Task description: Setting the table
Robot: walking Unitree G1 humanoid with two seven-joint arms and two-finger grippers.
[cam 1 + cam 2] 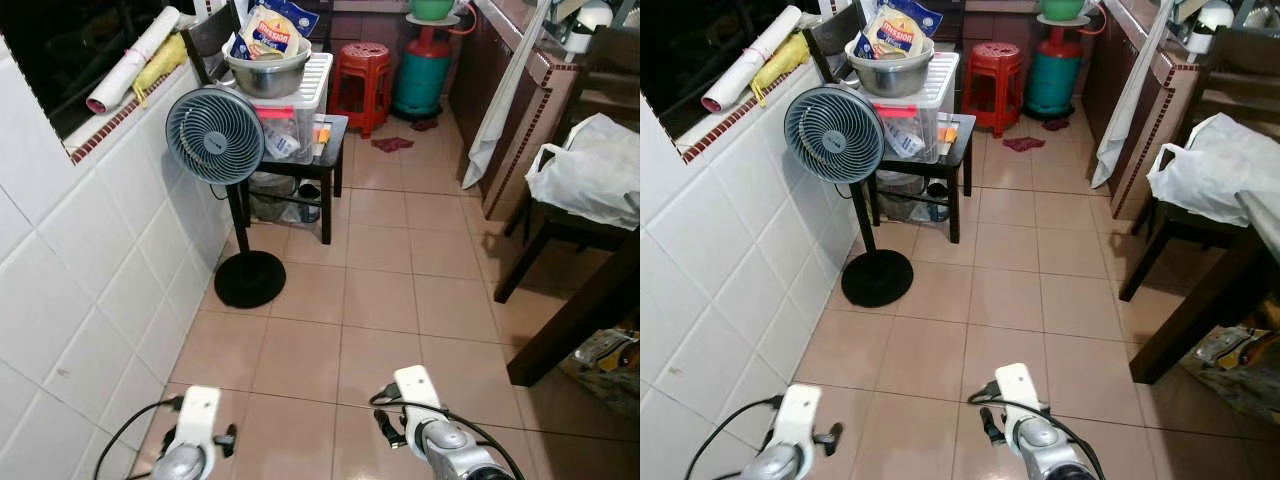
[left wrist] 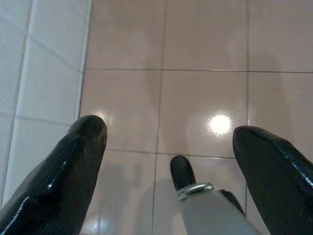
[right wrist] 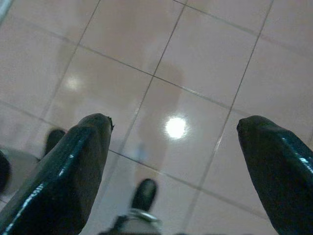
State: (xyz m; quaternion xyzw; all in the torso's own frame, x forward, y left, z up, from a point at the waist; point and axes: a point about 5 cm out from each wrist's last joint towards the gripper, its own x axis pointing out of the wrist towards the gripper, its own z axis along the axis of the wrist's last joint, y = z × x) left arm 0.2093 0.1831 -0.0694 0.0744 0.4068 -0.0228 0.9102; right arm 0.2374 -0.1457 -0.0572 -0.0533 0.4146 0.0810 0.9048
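Below, both arms hang low at the near edge, pointing down at the floor (image 1: 390, 290). The left hand (image 2: 168, 142) has its two fingers spread wide apart over pink tiles, beside the white tiled wall (image 1: 80, 290); nothing is between them. The right hand (image 3: 173, 129) is likewise spread wide with nothing between its fingers, above bare tile.

A strip of open floor runs from near to far down the middle. On the left it is edged by the wall and by a fan (image 1: 215, 135) on a round black base, standing just in front of a small dark surface (image 1: 330, 130). That surface carries a clear bin (image 1: 295, 115), and on the bin sits a metal bowl (image 1: 268, 70) holding a food packet (image 1: 265, 32). On the ledge at far left lies a white roll (image 1: 135, 58), its long axis running near-left to far-right, with a yellow bundle (image 1: 160, 62) beside it.

On the right, dark wooden furniture (image 1: 570, 300) narrows the passage; a white bag (image 1: 590, 170) rests on it. At the far end stand a red stool (image 1: 362, 80) and a green gas cylinder (image 1: 425, 70), with a red rag (image 1: 392, 144) on the floor just before them. A white cloth (image 1: 495, 110) hangs from the counter at far right.
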